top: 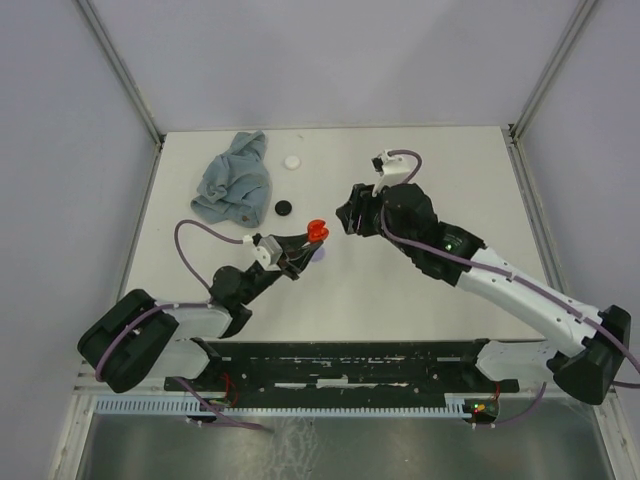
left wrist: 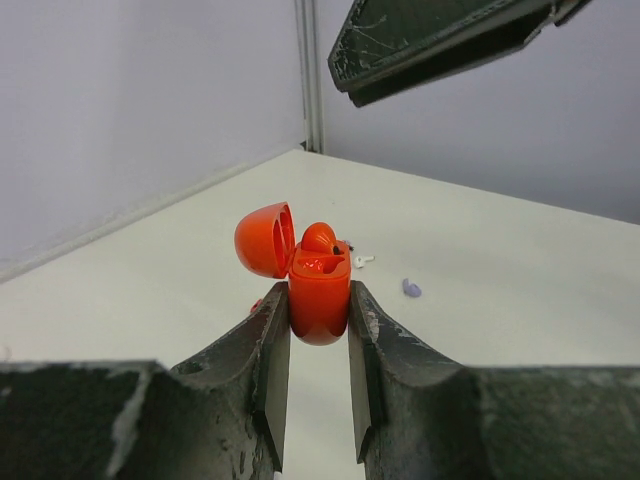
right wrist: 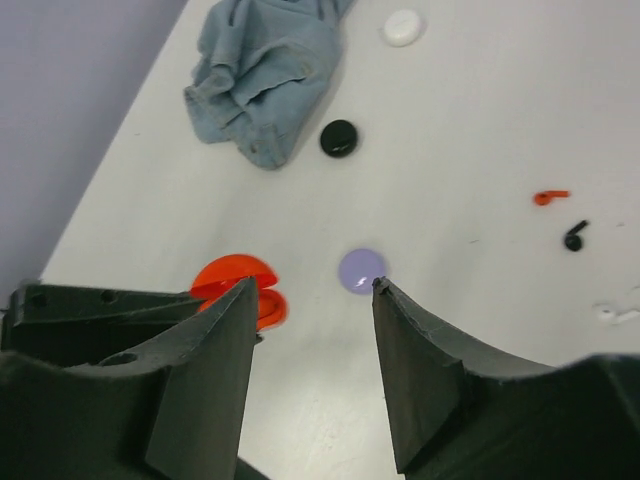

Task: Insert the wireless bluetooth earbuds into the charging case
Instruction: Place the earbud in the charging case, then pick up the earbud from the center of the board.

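My left gripper (left wrist: pixel 319 292) is shut on the red charging case (left wrist: pixel 320 295) and holds it upright above the table with its lid (left wrist: pixel 265 240) flipped open. A red earbud (left wrist: pixel 320 238) pokes up from the case's top. My right gripper (right wrist: pixel 312 290) hangs open and empty just right of the case (right wrist: pixel 232 272), its fingers (left wrist: pixel 440 40) above it in the left wrist view. On the table lie loose earbuds: red (right wrist: pixel 550 197), black (right wrist: pixel 574 238), white (right wrist: pixel 620 312) and lavender (left wrist: pixel 411 289). From above, the case (top: pixel 316 231) sits between both grippers.
A crumpled blue-grey cloth (top: pixel 235 180) lies at the back left. Round discs rest on the table: white (right wrist: pixel 403 27), black (right wrist: pixel 339 138) and lavender (right wrist: pixel 361 270), the last just below the red case. Walls enclose the table's sides.
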Robot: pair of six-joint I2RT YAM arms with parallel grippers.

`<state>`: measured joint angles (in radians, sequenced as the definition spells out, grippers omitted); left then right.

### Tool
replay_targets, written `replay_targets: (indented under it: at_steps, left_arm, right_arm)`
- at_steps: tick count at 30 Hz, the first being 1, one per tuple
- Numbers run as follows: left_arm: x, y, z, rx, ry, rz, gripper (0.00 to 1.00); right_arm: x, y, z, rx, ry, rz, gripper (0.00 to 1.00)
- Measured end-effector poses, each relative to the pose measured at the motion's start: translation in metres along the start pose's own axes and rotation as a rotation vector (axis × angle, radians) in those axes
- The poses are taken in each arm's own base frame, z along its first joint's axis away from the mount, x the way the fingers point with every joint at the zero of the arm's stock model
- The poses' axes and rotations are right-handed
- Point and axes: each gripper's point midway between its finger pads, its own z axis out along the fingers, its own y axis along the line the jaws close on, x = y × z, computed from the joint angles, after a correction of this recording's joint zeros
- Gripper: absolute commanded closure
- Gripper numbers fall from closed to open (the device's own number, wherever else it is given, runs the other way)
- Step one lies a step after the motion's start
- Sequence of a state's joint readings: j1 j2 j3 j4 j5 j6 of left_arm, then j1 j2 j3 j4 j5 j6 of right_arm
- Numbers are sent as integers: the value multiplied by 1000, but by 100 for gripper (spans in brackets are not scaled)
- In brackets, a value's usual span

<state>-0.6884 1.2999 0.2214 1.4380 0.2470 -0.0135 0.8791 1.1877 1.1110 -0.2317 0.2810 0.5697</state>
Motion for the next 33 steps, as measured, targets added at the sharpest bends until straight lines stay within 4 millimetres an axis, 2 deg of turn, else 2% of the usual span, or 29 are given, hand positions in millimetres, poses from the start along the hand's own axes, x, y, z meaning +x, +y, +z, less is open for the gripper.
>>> replay_targets:
  at_steps: [2, 5, 9, 12, 17, 22, 33]
  left_arm:
    - [7, 5, -6, -22, 20, -2, 97]
    - [18, 10, -16, -49, 54, -5, 97]
    - [34, 15, -28, -74, 118, -16, 97]
    - [36, 16, -32, -83, 143, -20, 97]
    - [38, 16, -36, -86, 157, -24, 97]
    - [46, 14, -42, -87, 183, -40, 97]
    - [52, 12, -43, -80, 198, -46, 97]
  right_arm:
    - [-4, -17, 10, 54, 25, -49, 42]
    - [2, -48, 28, 126, 89, -113, 42]
    - [31, -97, 59, 198, 243, -200, 42]
    - [57, -126, 78, 212, 364, -263, 42]
    - [79, -149, 102, 148, 499, -364, 42]
    - [85, -163, 132, 60, 564, -440, 42]
    - [98, -210, 178, -24, 675, -487, 40]
